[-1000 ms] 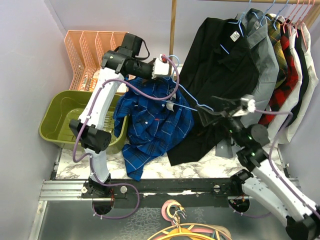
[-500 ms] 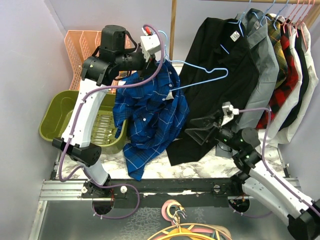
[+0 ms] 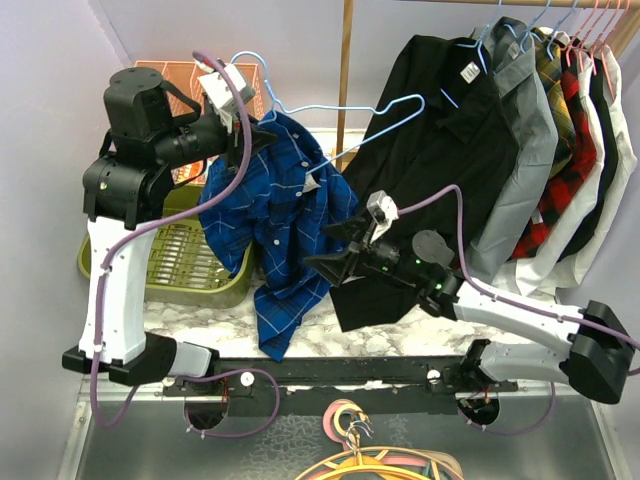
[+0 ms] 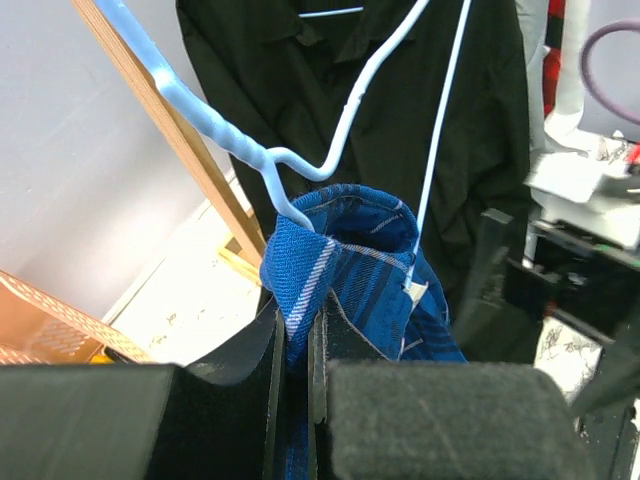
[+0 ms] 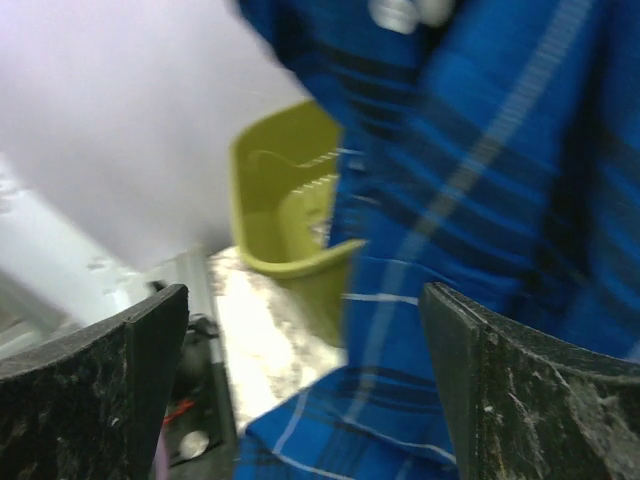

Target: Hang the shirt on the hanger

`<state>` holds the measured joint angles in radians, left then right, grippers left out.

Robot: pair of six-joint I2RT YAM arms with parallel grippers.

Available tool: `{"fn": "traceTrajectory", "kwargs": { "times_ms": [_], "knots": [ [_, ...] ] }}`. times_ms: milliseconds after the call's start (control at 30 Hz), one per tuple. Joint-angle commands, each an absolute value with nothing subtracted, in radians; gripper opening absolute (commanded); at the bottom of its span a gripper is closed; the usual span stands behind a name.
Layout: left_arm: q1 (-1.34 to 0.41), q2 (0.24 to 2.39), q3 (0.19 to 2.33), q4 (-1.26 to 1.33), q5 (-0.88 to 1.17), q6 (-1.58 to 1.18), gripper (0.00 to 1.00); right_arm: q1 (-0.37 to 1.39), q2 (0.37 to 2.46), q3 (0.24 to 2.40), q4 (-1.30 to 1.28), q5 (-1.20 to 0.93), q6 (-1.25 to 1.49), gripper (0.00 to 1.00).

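The blue plaid shirt (image 3: 280, 215) hangs in the air from my left gripper (image 3: 262, 125), its lower part trailing to the marble tabletop (image 3: 210, 322). The left gripper is shut on the shirt's collar (image 4: 300, 255), where the light-blue wire hanger (image 3: 330, 110) enters the neck. The hanger's hook (image 4: 195, 100) and arms stick up and right of the collar. My right gripper (image 3: 335, 255) is open, its fingers (image 5: 515, 385) spread wide close to the shirt's right side (image 5: 470, 200), holding nothing.
An olive-green basin (image 3: 190, 265) and an orange wire rack (image 3: 185, 80) stand at the back left. A black shirt (image 3: 440, 140) and several other garments hang from a rail at the right. A wooden post (image 3: 345, 60) stands behind. Pink and yellow hangers (image 3: 370, 450) lie at the front.
My left arm has lifted the shirt and hanger up and to the left. My right arm has swung left and lower, its open gripper now close against the shirt.
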<state>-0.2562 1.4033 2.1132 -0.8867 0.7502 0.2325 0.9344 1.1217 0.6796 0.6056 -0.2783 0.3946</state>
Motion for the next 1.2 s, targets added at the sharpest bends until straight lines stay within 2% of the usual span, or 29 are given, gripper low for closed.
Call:
{"fn": "traceTrajectory", "kwargs": {
  "times_ms": [0, 133, 167, 200, 233, 267, 433, 500, 633, 833, 867, 933, 967, 1000, 1067, 1133, 1167],
  "knots": [
    [-0.230, 1.346, 2.081, -0.845, 0.796, 0.202, 0.00, 0.937, 1.191, 0.685, 0.638, 0.012, 0.300, 0.91],
    [-0.210, 1.315, 2.056, -0.852, 0.832, 0.193, 0.00, 0.937, 1.268, 0.701, 0.631, 0.084, 0.288, 0.79],
    [-0.206, 1.309, 2.048, -0.854, 0.839, 0.191, 0.00, 0.937, 1.282, 0.700, 0.646, 0.074, 0.286, 0.73],
    [-0.200, 1.297, 2.032, -0.865, 0.837, 0.206, 0.00, 0.937, 1.296, 0.705, 0.664, 0.107, 0.276, 0.30],
    [-0.198, 1.293, 2.027, -0.874, 0.830, 0.218, 0.00, 0.937, 1.291, 0.708, 0.661, 0.140, 0.268, 0.05],
    [-0.198, 1.289, 2.025, -0.886, 0.823, 0.232, 0.00, 0.937, 1.276, 0.713, 0.646, 0.182, 0.249, 0.02],
    [-0.196, 1.280, 2.047, -0.978, 0.744, 0.382, 0.00, 0.907, 1.122, 0.731, 0.510, 0.401, 0.024, 0.01],
    [-0.196, 1.284, 2.074, -1.030, 0.724, 0.460, 0.00, 0.799, 1.055, 0.752, 0.428, 0.379, 0.004, 0.01],
    [-0.196, 1.292, 2.162, -1.132, 0.749, 0.580, 0.00, 0.474, 1.019, 0.808, 0.313, 0.241, 0.056, 0.01],
    [-0.196, 1.295, 2.198, -1.246, 0.777, 0.705, 0.00, 0.396, 1.117, 0.955, 0.309, 0.280, 0.036, 0.01],
    [-0.196, 1.292, 2.185, -1.249, 0.781, 0.710, 0.00, 0.395, 1.142, 0.990, 0.283, 0.288, 0.049, 0.10],
    [-0.196, 1.286, 2.159, -1.240, 0.785, 0.696, 0.00, 0.394, 1.170, 1.042, 0.218, 0.246, 0.098, 0.52],
    [-0.196, 1.285, 2.149, -1.235, 0.788, 0.687, 0.00, 0.395, 1.158, 1.038, 0.212, 0.197, 0.123, 0.67],
    [-0.196, 1.284, 2.143, -1.229, 0.792, 0.678, 0.00, 0.394, 1.127, 1.011, 0.222, 0.138, 0.158, 0.76],
    [-0.196, 1.284, 2.134, -1.218, 0.799, 0.655, 0.00, 0.395, 1.027, 0.905, 0.300, -0.005, 0.231, 0.84],
    [-0.194, 1.286, 2.128, -1.205, 0.805, 0.626, 0.00, 0.395, 0.901, 0.743, 0.463, -0.179, 0.329, 0.98],
    [-0.187, 1.287, 2.126, -1.198, 0.809, 0.610, 0.00, 0.395, 0.841, 0.657, 0.562, -0.254, 0.400, 1.00]
  ]
}}
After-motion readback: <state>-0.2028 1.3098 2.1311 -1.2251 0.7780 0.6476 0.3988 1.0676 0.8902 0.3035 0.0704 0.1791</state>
